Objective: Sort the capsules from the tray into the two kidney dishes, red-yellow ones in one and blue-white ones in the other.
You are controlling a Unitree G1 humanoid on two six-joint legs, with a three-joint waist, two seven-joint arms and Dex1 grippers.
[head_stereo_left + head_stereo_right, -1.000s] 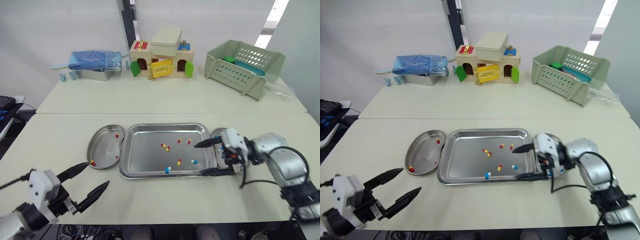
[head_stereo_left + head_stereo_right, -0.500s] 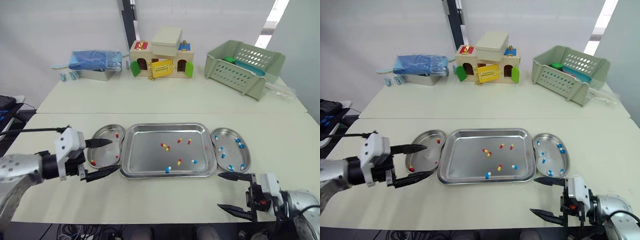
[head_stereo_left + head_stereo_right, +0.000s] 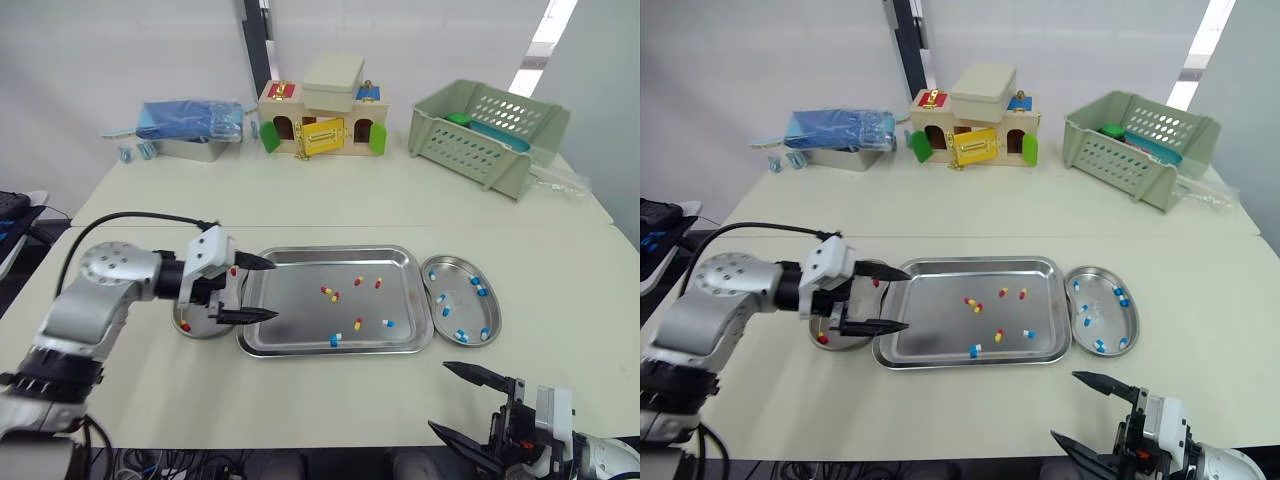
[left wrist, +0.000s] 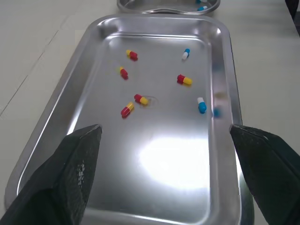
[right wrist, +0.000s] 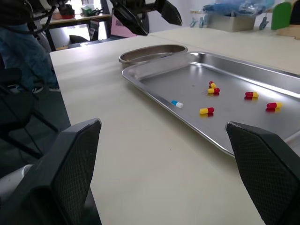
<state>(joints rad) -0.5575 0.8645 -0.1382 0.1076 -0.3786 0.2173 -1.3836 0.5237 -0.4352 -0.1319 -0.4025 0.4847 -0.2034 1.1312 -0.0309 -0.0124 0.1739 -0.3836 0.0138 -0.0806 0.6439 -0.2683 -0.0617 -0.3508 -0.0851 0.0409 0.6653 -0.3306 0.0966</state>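
Colleague: What stands around the work, and is anything in the way?

Me: Along the far side of the table (image 3: 300,190) sit a blue bundle (image 3: 190,118) on a metal tin (image 3: 190,149), a toy house (image 3: 320,120) and a green basket (image 3: 488,128), all well apart from the task. My left gripper (image 3: 272,290) hangs over the left end of the tray (image 3: 330,250), jaws spread wide and holding nothing. My right gripper (image 3: 438,396) is also spread and empty, low at the table's near edge, well apart from the tray.

Colleague: What can't you make out?

Me: The left kidney dish (image 3: 192,331) is mostly hidden behind my left gripper and wrist. I see its near rim and one red-yellow capsule there. My right arm is cut off at the frame's bottom.

Colleague: And how do things lie?

Me: The tray's long axis runs left to right across me. The left kidney dish and the right kidney dish (image 3: 497,318) sit at its short ends, their long axes running near to far. In the tray lie five red-yellow capsules (image 4: 184,80) and two blue-white capsules (image 4: 201,105), scattered toward the middle and right, pointing every which way. Two red-yellow ones lie just beside each other. The right kidney dish holds several blue-white ones.
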